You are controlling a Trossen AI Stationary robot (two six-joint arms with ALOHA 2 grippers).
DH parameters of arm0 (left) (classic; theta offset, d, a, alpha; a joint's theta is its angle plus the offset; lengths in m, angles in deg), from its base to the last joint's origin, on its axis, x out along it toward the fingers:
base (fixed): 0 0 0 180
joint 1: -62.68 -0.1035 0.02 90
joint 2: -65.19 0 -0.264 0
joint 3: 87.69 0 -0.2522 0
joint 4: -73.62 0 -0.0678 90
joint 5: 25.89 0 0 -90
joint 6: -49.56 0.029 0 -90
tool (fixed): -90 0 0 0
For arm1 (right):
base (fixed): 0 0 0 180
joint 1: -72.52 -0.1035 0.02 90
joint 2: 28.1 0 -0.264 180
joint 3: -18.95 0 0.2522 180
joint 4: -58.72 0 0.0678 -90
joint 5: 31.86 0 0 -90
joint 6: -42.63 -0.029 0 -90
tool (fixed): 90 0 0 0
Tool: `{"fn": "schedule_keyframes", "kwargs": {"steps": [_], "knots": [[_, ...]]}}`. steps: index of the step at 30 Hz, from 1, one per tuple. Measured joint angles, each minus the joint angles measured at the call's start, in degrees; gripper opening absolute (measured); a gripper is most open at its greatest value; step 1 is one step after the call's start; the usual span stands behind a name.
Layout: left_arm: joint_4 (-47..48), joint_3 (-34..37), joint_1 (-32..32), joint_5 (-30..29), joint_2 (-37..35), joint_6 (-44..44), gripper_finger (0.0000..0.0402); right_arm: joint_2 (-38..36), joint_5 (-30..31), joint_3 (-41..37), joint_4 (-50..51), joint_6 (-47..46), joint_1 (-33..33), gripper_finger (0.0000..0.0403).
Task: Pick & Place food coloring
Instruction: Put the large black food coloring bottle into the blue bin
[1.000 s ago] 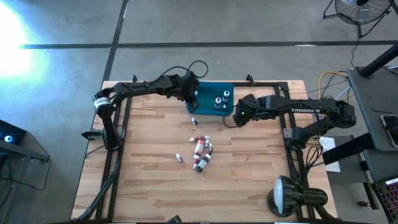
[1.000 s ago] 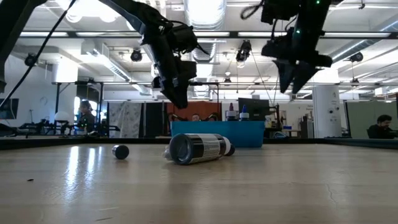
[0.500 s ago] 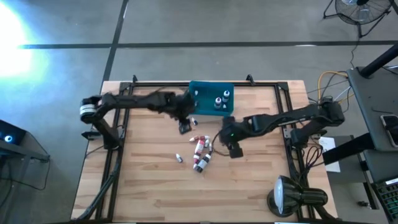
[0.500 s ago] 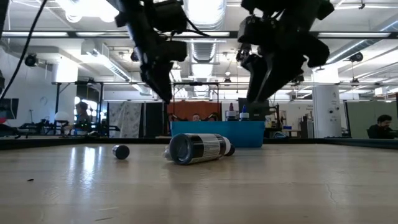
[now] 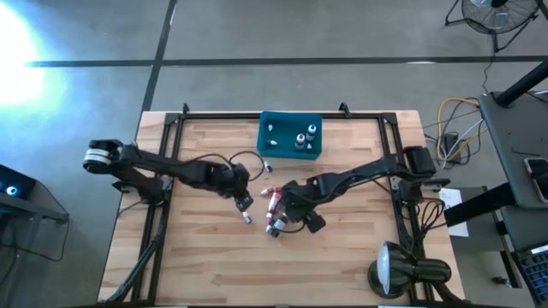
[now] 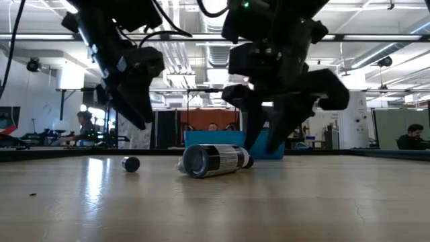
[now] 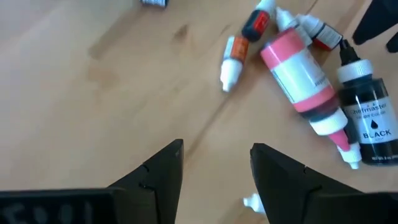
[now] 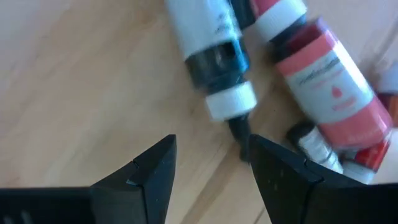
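Observation:
The food coloring bottles (image 5: 276, 210) lie on their sides in a cluster on the wooden table. One small bottle (image 5: 247, 217) lies apart, and another (image 5: 267, 168) lies near the teal bin (image 5: 289, 147). My left gripper (image 7: 216, 171) is open and hovers just left of the cluster, over bare wood; a pink-labelled bottle (image 7: 298, 74) and a black one (image 7: 368, 121) lie ahead of it. My right gripper (image 8: 208, 168) is open above the cluster's near end, with the dark nozzle (image 8: 239, 134) of a whitish bottle (image 8: 208, 43) between its fingers.
A few bottles stand upright inside the teal bin (image 5: 301, 140) at the table's far edge. In the low view a large bottle (image 6: 213, 160) and a small dark one (image 6: 130, 163) lie in front. A lamp (image 5: 396, 269) sits at the near right corner. People sit in the room behind.
Both arms have swung from beside the teal bin toward the table's near edge and down to the bottle cluster. The left gripper has come to the cluster's left side, and the right gripper has come over its near end. The bottles have stayed put.

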Motion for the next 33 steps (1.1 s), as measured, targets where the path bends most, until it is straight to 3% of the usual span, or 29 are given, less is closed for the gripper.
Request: {"fn": "schedule_keyframes", "kwargs": {"steps": [7, 19, 33], "knots": [[0.12, 1.24, 3.94, -0.63, -0.35, -6.95, 0.0163, 1.4, 0.57, 0.97, -5.31, 3.81, -0.09, 0.0194], [0.26, 1.43, 4.45, -1.31, -0.06, -7.65, 0.0163, 5.16, -0.55, 1.48, -5.53, 9.13, -0.2, 0.0183], [0.3, 1.51, 4.45, -1.1, -0.03, -7.67, 0.0163, 4.75, 0.37, 4.1, -0.29, 7.03, -0.13, 0.009]]}}
